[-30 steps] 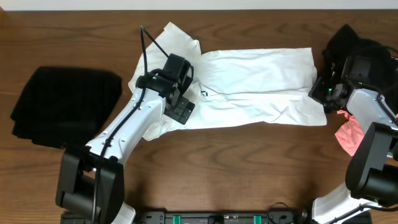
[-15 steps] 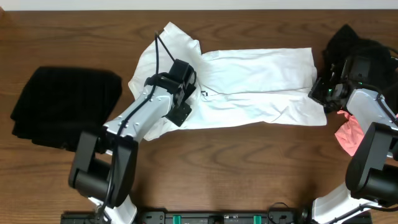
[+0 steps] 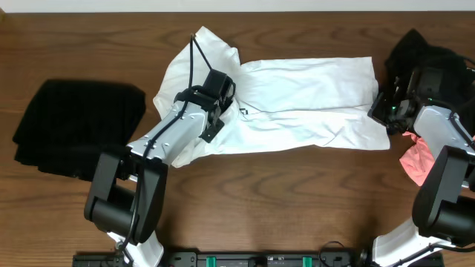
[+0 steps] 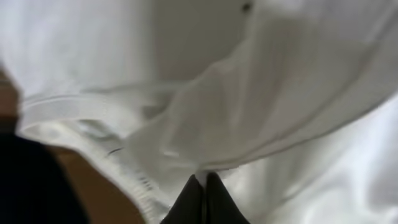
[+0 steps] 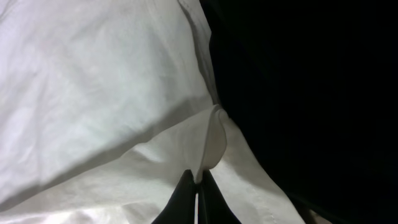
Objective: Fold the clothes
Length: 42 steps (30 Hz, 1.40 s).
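L jaws: pressed together w/ no gap in the left wrist view, nipping a raised ridge of white T-shirt (image 4: 249,93) cloth just above a stitched hem. R jaws: likewise closed, tips meeting on a small upright fold of the same shirt (image 5: 93,93), w/ black fabric (image 5: 311,93) filling that view from 12 to 4 o'clock.

Overhead, the white T-shirt (image 3: 304,104) lies as a long band across the worktop (image 3: 297,200), centre towards 12 o'clock. One sleeve sticks up at approx. 11 o'clock, and a crease runs lengthwise 9-to-3 through the band. The left arm (image 3: 174,133) reaches in from 7 o'clock, its head down on the shirt's 9 o'clock end. A tiny dark mark (image 3: 243,111) sits just beside it, too small to read. The right arm (image 3: 438,130) comes in from 4 o'clock and meets the shirt's 3 o'clock edge.

Other clothes: a black garment (image 3: 78,130) lies flat at 9 o'clock, apart from the shirt. A black heap (image 3: 415,48) sits at 2 o'clock behind the right arm. A pink garment (image 3: 417,159) is bunched at 3–4 o'clock, touching that arm.

In the left wrist view, bare brown worktop (image 4: 93,180) shows at 8 o'clock below the hem.
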### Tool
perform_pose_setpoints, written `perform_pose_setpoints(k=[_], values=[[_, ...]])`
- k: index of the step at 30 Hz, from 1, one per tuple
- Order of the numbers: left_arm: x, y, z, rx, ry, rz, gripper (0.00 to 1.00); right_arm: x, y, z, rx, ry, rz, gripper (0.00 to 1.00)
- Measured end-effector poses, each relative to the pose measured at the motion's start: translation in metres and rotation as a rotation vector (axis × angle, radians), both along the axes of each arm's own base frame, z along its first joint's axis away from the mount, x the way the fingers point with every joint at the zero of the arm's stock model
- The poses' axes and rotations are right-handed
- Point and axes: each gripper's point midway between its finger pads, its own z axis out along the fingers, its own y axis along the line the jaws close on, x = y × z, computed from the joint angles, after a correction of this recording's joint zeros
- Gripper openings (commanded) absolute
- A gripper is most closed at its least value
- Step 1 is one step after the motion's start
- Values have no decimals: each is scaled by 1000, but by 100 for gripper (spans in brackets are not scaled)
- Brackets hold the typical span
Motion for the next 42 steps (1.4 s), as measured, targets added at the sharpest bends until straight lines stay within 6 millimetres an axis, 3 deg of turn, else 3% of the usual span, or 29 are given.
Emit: perform_pose_setpoints(k=[5, 15, 17, 18, 19, 20, 21, 22, 26, 32, 38, 42], values=[[19, 5, 8, 25, -85, 12, 6, 0, 0, 0, -1, 0, 1, 1], [91, 17, 43, -63, -393, 105, 7, -2, 0, -1, 1, 8, 2, 1], [101, 24, 50, -74, -436, 127, 17, -3, 1, -1, 3, 12, 2, 1], [105, 28, 52, -80, -452, 141, 48, -3, 1, -1, 3, 13, 2, 1], [107, 31, 53, -80, -457, 145, 61, -3, 1, -1, 3, 14, 2, 1], [107, 34, 53, -79, -459, 150, 83, -3, 1, -1, 3, 15, 2, 1], [107, 37, 53, -77, -458, 156, 98, -4, 1, -2, 3, 16, 2, 1], [107, 38, 52, -77, -453, 159, 98, -4, 1, -2, 3, 17, 2, 1], [93, 42, 42, -58, -384, 169, 98, -5, 1, -2, 5, 21, 2, 1], [42, 50, 29, -81, -202, 322, 98, -12, 3, -5, 11, 53, 9, 1], [-16, 26, 50, -302, -29, 515, 99, -26, 7, -10, 25, 112, 15, 1], [-43, 11, 48, -385, 88, 641, 91, -38, 11, -13, 39, 164, 18, 1]])
